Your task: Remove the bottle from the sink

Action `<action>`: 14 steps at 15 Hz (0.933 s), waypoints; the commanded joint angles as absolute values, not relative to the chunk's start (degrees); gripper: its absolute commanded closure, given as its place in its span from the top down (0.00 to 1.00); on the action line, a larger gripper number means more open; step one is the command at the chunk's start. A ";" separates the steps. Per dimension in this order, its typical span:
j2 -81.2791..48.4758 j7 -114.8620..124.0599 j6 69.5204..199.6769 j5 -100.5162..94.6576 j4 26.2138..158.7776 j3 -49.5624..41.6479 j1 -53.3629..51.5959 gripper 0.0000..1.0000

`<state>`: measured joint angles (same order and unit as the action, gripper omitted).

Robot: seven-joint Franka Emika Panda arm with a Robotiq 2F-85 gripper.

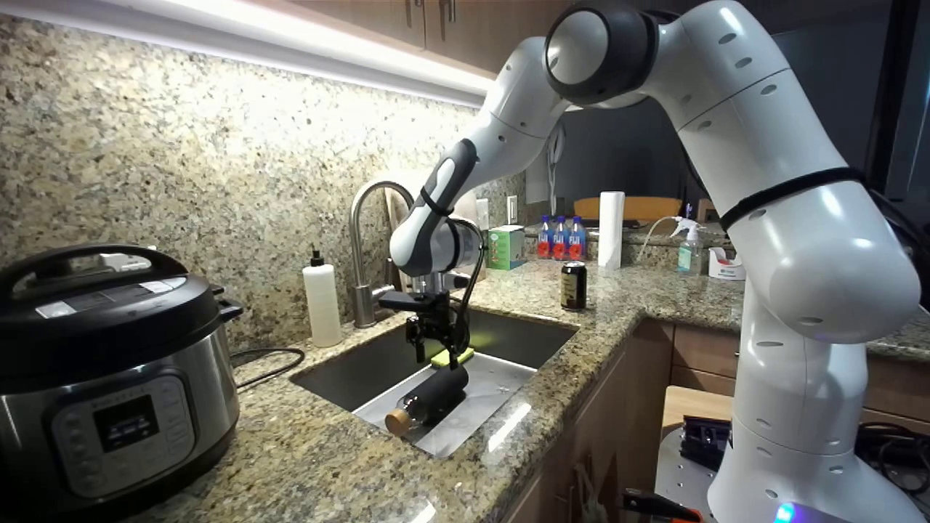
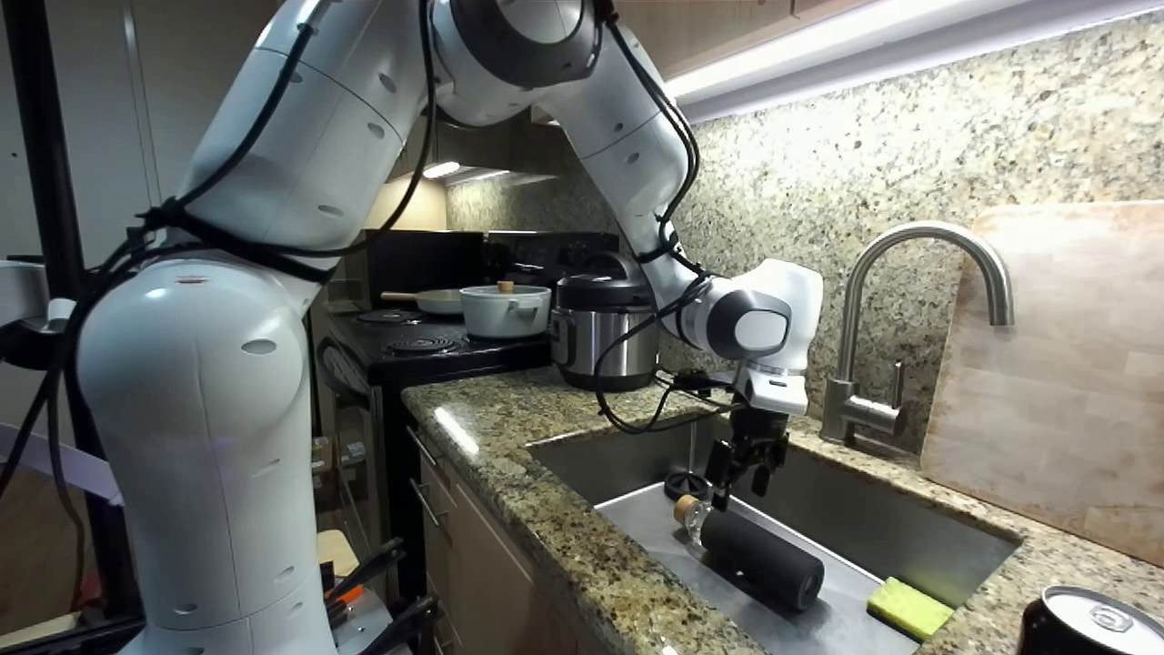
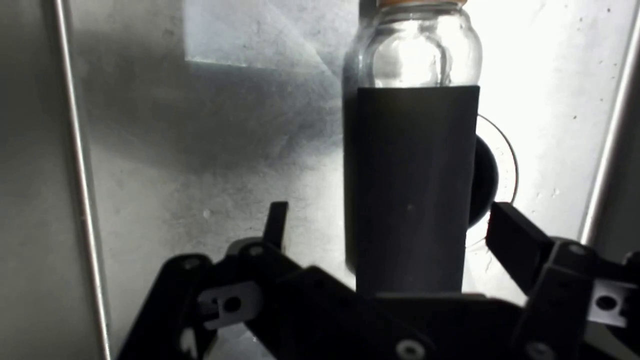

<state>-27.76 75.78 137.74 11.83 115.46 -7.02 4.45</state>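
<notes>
Place is a kitchen. Evidence: steel sink and curved faucet in a speckled stone counter; cabinets above; coil-burner stove bears a lidded pot and a pan; electric cooker stands on the counter; cutting board leans beside the faucet.

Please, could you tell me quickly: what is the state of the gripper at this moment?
Gripper: open, holding nothing; in the wrist view its jaws stand apart, with the dark bottle showing between them.
</notes>
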 commanded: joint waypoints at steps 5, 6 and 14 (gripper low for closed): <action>-30.06 74.81 134.91 14.81 109.87 -6.95 4.76 1.00; -30.98 74.35 134.31 15.60 108.62 -6.76 5.26 1.00; -39.79 73.42 125.98 19.82 99.52 -6.13 8.41 1.00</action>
